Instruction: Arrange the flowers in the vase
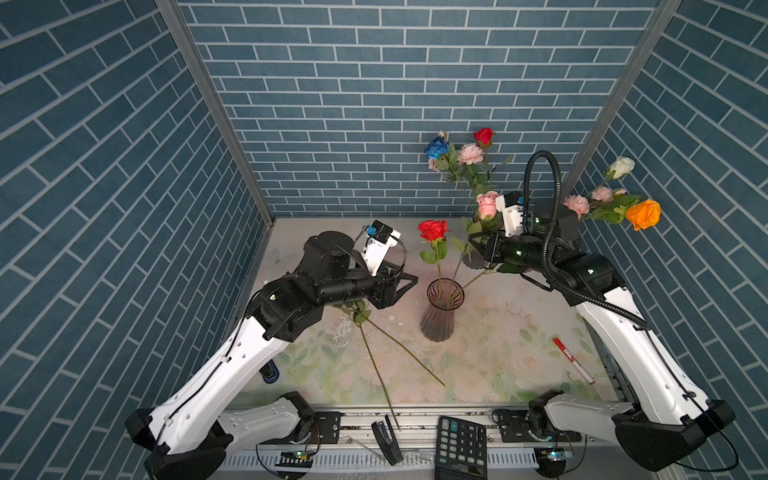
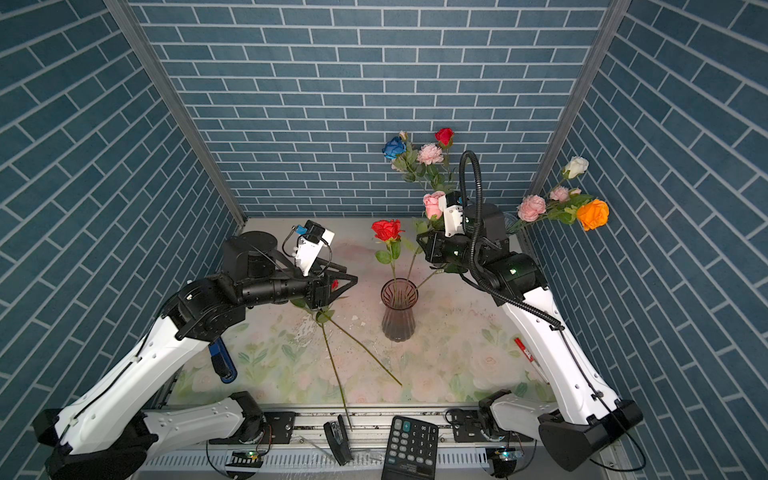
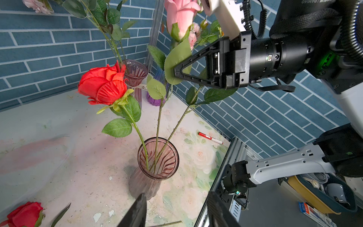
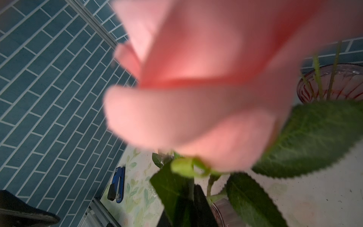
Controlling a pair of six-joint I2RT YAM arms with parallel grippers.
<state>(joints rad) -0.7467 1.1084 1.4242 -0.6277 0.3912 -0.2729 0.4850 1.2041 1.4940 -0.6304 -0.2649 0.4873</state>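
The ribbed smoky-pink glass vase (image 1: 444, 309) (image 2: 399, 309) (image 3: 157, 163) stands mid-table with three flowers' stems in it. A red rose (image 1: 433, 230) (image 3: 102, 86) stands upright in it. A pink rose (image 1: 487, 204) (image 4: 196, 88) rises beside my right gripper (image 1: 473, 241) (image 3: 175, 71), whose jaws sit at its stem just under the bloom; leaves hide the gap. My left gripper (image 1: 409, 282) (image 3: 177, 212) hovers left of the vase, open and empty. Two more flowers lie on the table under the left arm, their stems (image 1: 374, 361) pointing at the front edge; one bloom is a red rose (image 3: 25, 214).
At the back right stand two other vases (image 3: 135, 74) (image 3: 157, 98) with blue, red, pink, white and orange blooms (image 1: 461, 153) (image 1: 642, 214). A red marker (image 1: 573, 359), calculator (image 1: 461, 446), black stapler (image 1: 386, 440) and blue stapler (image 4: 117, 182) lie around the edges.
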